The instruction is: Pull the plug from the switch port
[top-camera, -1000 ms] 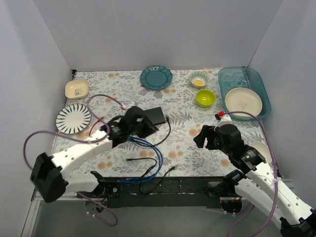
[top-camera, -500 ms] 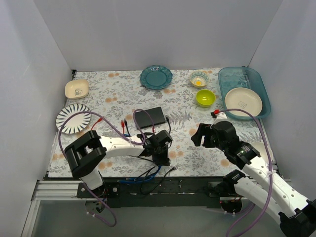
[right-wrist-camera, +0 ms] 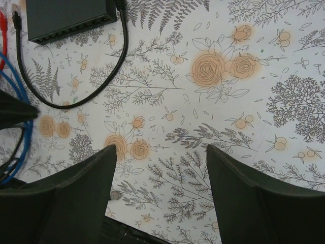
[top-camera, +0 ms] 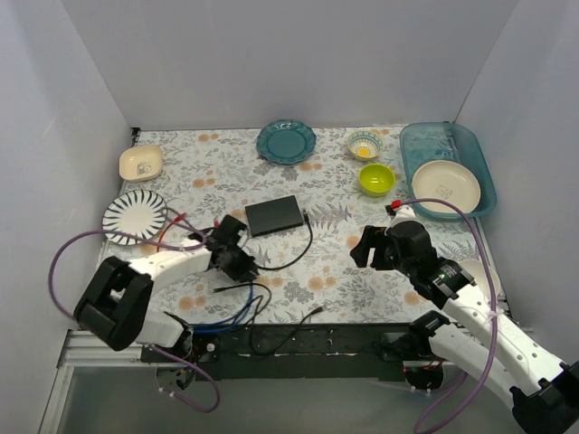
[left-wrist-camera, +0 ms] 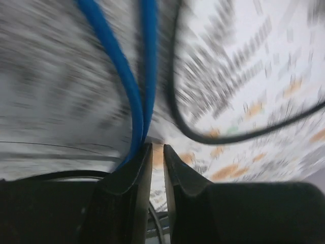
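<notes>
The black switch (top-camera: 274, 215) lies flat mid-table; in the right wrist view (right-wrist-camera: 68, 18) its sockets face the near edge. A black cable (top-camera: 294, 258) is plugged into its right end and curves toward the front. My left gripper (top-camera: 237, 262) is low over the cloth, in front and left of the switch. In the blurred left wrist view it (left-wrist-camera: 157, 147) is shut to a thin gap, with blue cable (left-wrist-camera: 127, 86) running past the left fingertip; no plug shows between the jaws. My right gripper (top-camera: 366, 249) hovers open and empty (right-wrist-camera: 161, 152) to the right.
Loose blue cable (top-camera: 231, 316) and black leads lie at the front edge; red leads (top-camera: 172, 221) lie left of the switch. A striped plate (top-camera: 134, 217), beige dish (top-camera: 141, 163), teal plate (top-camera: 286, 142), green bowl (top-camera: 376, 179), small bowl (top-camera: 365, 144) and teal tray (top-camera: 486, 181) ring the table.
My left gripper left the switch's near edge, swung to the front right, then came back left. The blue cable moved away from the switch toward the front edge. The right arm barely moved.
</notes>
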### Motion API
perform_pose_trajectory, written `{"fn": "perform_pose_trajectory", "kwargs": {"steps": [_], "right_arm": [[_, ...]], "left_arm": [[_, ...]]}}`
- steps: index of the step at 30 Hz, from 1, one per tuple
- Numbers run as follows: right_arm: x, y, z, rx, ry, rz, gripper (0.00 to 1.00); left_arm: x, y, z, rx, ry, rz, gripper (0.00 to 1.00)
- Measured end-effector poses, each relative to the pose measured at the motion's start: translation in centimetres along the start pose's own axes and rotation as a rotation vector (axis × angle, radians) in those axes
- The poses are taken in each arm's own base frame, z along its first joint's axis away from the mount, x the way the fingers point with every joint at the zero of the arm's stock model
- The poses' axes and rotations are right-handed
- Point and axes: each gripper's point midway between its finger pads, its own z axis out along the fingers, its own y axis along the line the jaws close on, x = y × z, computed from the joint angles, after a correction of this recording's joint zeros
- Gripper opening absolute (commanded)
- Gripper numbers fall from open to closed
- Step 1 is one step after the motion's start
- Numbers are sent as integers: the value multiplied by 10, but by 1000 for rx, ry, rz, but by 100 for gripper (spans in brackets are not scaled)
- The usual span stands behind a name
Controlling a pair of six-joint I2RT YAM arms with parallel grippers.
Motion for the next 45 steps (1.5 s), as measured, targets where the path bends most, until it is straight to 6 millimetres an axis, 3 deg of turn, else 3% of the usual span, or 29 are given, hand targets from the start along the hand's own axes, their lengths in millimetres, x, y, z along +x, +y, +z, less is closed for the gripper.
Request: {"fn": "perform_pose_trajectory", "kwargs": {"steps": [4, 7, 10, 12, 14, 17, 20, 22, 24, 27, 29, 32, 34, 36, 41, 45], "right_arm": [[2, 0, 2, 3, 13, 0, 79], [4, 1, 4, -2, 26, -1, 79], [7, 1, 6, -8, 33, -1, 79], [9, 1, 6, -9, 38, -1, 79], [10, 1, 6, -11, 41, -4, 79], [9, 1, 6, -12, 40, -6, 79], [9, 2, 7, -18, 39, -7, 79], [9, 4, 8, -26, 40, -8, 79], [10, 5, 9, -29, 46, -9, 79], [11, 6, 13, -31, 55, -11, 79], [11, 6, 14, -31, 58, -12, 79], [13, 6, 16, -29, 65, -14, 79], [13, 7, 16, -31, 65, -14, 79], [12, 7, 16, -32, 63, -14, 79], [12, 6, 17, -27, 64, -20, 79], [12, 5, 17, -24, 62, -29, 79]], "left_arm": [[-68, 51, -22, -84, -148, -237, 20], [-107, 86, -36, -144, -221, -389, 20], [-126, 115, -50, -205, -278, -491, 19], [-130, 118, -59, -228, -297, -497, 21], [-142, 106, -75, -197, -351, -489, 23], [-171, 69, -118, -41, -485, -466, 25], [-193, 15, -174, 180, -618, -391, 26], [-188, -26, -191, 303, -636, -284, 26], [-161, -67, -183, 370, -579, -146, 25], [-100, -115, -133, 371, -421, 69, 25], [-59, -125, -85, 304, -319, 186, 24], [-13, -106, -20, 152, -206, 296, 25], [-4, -91, 4, 74, -184, 312, 27], [-8, -85, 14, 36, -190, 309, 27], [-11, -96, 23, 33, -185, 304, 27], [-1, -93, 28, 29, -157, 306, 23]]}}
